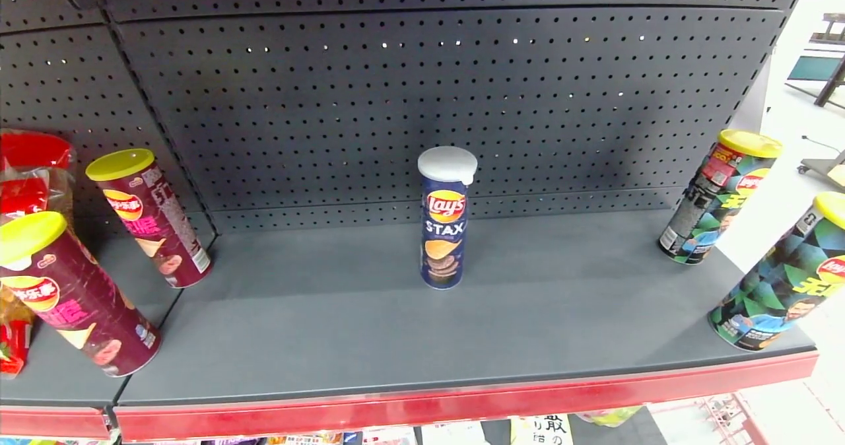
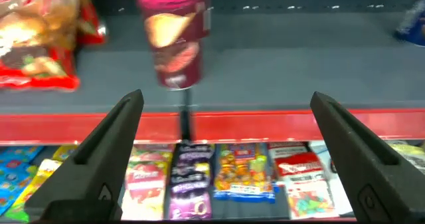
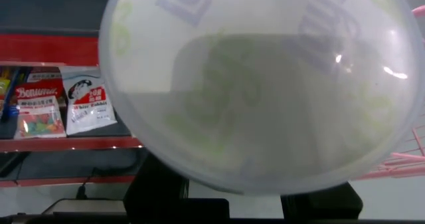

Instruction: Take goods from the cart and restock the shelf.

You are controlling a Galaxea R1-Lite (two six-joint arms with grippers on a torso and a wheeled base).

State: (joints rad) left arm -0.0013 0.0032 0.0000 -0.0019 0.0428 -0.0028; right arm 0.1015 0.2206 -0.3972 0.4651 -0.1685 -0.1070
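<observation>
- Head view: the shelf (image 1: 462, 339) has 1 blue can (image 1: 443, 227) upright at its middle, near the back panel. 2 maroon cans (image 1: 152, 217) stand on the left and 2 green cans (image 1: 719, 197) on the right. Wide bare gaps lie on both sides of the blue can, so either gap is a good target. I would keep the new can upright and well apart from the blue one, so that neither tips.
- Left wrist view: the left gripper (image 2: 227, 98) is released, its fingers (image 2: 106, 157) spread wide. It sits in front of the red shelf lip (image 2: 252, 125). A maroon can (image 2: 176, 38) stands on the board beyond, and packets (image 2: 246, 171) fill the tier below. This arm carries nothing. It is best kept clear of that can and the lip.
- Right wrist view: a translucent lid (image 3: 259, 84) sits right at the camera. The dark fingers (image 3: 156, 197) of the right gripper (image 3: 239, 201) show under its rim. I judge that it is grasping a can by the body, lid end toward the wrist. The can is low here, level with the lower tiers, with a pink wire frame (image 3: 408, 161) beside it.
- So the step is likely lift and place: raise the can above the lip, carry it inward level, set the base flat, and only then let go.
</observation>
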